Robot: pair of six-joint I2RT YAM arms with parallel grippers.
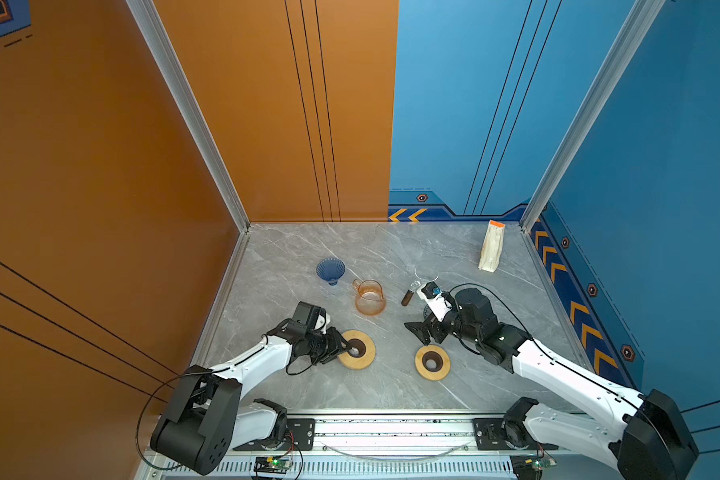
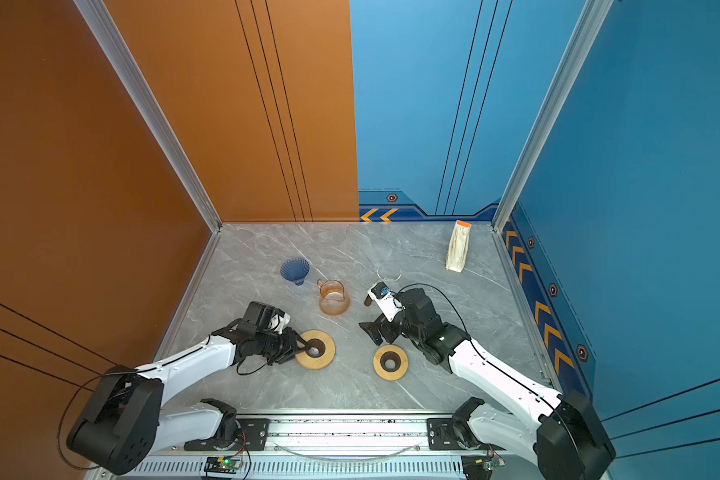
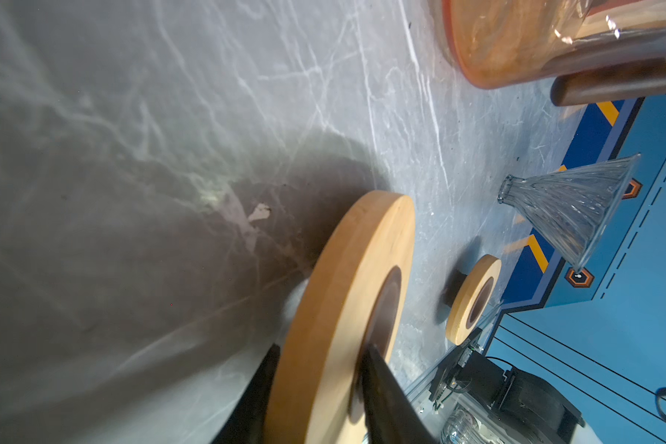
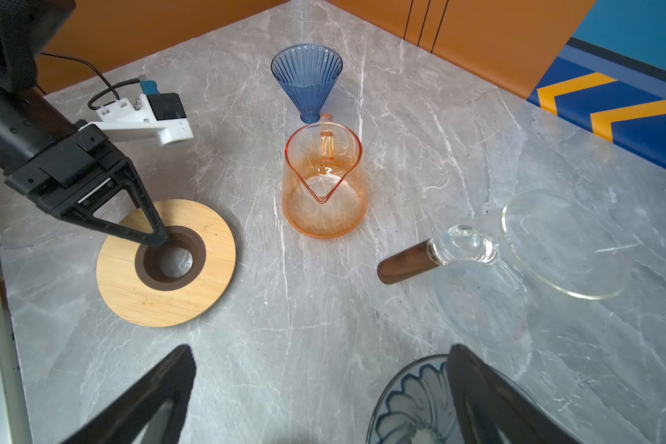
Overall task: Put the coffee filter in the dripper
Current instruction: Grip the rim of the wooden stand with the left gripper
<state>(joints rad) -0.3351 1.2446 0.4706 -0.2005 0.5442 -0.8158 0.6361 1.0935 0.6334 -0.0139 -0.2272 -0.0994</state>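
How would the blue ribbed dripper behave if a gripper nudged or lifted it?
The blue ribbed dripper stands on its narrow foot, wide mouth up, so a side nudge would probably tip it. Toppled, the cone would likely roll in a curve. It looks like rigid glass, probably breakable.

I see L arm stretched low, L gripper (image 1: 350, 345) jaws abt half apart, R arm bent, R gripper (image 4: 320, 357) hovering w/ jaws wide.
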